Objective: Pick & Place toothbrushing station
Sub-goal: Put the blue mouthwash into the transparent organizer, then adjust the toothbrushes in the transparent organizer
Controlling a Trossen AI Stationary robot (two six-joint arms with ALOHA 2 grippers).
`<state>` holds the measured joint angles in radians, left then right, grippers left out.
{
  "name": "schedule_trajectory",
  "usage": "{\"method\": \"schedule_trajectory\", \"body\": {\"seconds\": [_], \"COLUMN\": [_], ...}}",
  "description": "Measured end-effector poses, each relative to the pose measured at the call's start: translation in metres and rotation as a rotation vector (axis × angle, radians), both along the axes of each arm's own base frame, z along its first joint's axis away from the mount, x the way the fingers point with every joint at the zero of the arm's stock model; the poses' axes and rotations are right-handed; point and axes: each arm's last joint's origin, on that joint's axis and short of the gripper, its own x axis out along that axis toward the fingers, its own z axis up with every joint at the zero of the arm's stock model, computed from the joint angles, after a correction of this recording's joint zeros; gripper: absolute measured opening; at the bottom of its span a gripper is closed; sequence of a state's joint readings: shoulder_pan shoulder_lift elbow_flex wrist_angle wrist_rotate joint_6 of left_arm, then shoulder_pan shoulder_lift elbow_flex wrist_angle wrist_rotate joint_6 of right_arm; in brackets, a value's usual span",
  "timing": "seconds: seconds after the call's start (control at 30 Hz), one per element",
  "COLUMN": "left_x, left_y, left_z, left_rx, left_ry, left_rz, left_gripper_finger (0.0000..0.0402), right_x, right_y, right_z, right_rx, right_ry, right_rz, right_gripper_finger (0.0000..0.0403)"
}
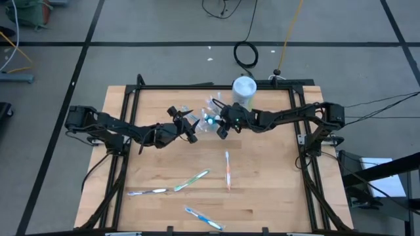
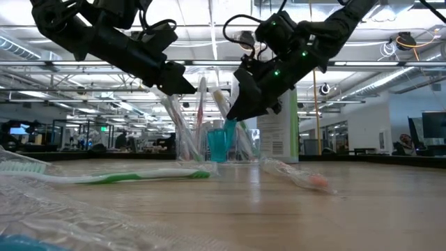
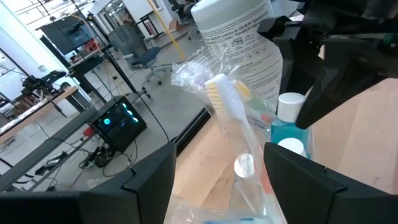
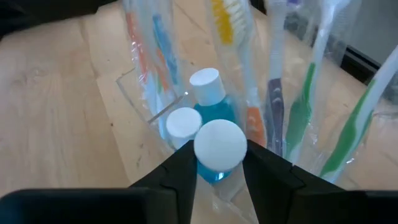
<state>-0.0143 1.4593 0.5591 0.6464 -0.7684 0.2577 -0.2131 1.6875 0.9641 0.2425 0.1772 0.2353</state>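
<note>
The right claw (image 4: 217, 163) pinches a white-capped blue tube (image 4: 219, 146) between its fingers, the tube's long axis upright, poised directly above the clear cup (image 4: 149, 112) at the far middle of the bench (image 1: 262, 196). Two more tubes and several wrapped brushes already stand inside; the drop is straight down. The low view shows the tube's lower end (image 2: 231, 129) level with the cup's contents, which the wrist view cannot. The left claw (image 3: 217, 180) stands wide, straddling one wrapped brush (image 3: 230, 109) without gripping it. Four brushes lie loose nearer on the bench; the canister (image 1: 243, 90) stands behind the cup.
</note>
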Motion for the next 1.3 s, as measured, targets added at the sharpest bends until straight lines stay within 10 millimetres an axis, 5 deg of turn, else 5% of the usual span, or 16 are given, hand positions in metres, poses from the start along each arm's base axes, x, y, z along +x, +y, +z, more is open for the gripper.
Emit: {"method": "schedule_trajectory", "body": {"seconds": [0.5,0.8,1.3], "left_x": [0.0,-0.001,-0.022], "left_y": [0.0,-0.004,-0.029], "left_z": [0.0,0.002,0.033], "left_rx": [0.0,0.009,-0.015], "left_ry": [0.0,0.004,-0.035], "left_rz": [0.0,-0.015,-0.139], "left_gripper_finger": [0.025,0.025,0.025], "right_x": [0.001,-0.003,-0.01], "right_y": [0.0,0.012,0.057], "right_z": [0.001,0.016,0.037], "right_rx": [-0.039,-0.086,-0.088], "right_ry": [-0.039,-0.044,-0.059], "right_rz": [0.017,0.075,0.207], "right_gripper_finger": [0.0206,0.021,0.0194]}}
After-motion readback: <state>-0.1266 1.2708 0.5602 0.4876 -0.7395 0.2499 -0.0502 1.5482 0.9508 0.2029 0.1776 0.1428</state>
